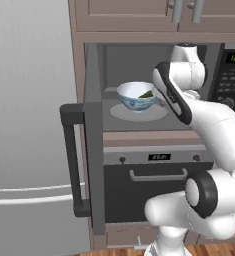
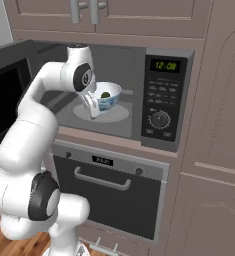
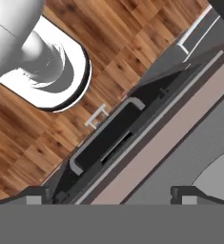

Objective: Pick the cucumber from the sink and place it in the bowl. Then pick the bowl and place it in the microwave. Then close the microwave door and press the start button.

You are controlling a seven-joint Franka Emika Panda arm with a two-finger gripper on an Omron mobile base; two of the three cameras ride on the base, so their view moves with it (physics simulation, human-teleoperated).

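The white, blue-patterned bowl [image 1: 136, 96] [image 2: 108, 95] stands on the round turntable plate [image 1: 139, 113] inside the microwave [image 2: 139, 75]. The dark-green cucumber [image 1: 146, 94] [image 2: 105, 94] lies in the bowl. My gripper [image 2: 92, 110] [image 3: 113, 194] points downward just in front of the bowl, at the cavity's front. It is open and holds nothing, its fingertips [image 3: 37, 193] far apart. The microwave door [image 1: 93, 165] [image 2: 9, 85] is swung fully open to the left, with its dark bar handle [image 1: 73, 160] outward. The black control panel [image 2: 161, 100] [image 1: 232, 80] is on the right. The sink is out of view.
An oven with a horizontal handle [image 1: 158, 175] [image 2: 101, 179] [image 3: 104, 138] sits directly under the microwave. A grey fridge [image 1: 29, 125] stands to the left, behind the open door. Cabinets [image 2: 89, 15] hang above, and there is wood floor [image 3: 132, 43] below.
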